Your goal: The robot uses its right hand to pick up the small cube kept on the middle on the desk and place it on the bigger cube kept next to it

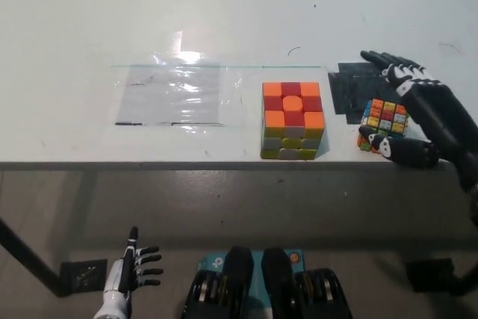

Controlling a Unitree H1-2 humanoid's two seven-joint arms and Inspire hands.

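White desk [89, 20] w/ glare, grey floor [224, 207] below

The black right hand [414, 113] sits at 3 o'clock with its fingers spread around the small cube [385, 119]. The big cube [291, 120] sits near the front edge of the white desk [224, 20]. The white left hand [131, 274] hangs at 7 o'clock, fingers apart.

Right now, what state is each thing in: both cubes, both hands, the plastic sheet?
small cube: on the desk near its front edge, not lifted.
bigger cube: upright on the desk, nothing on top.
right hand: open, curled around the small cube, grip not closed.
left hand: open, resting low, below the desk.
plastic sheet: lying flat on the desk, left of the bigger cube.
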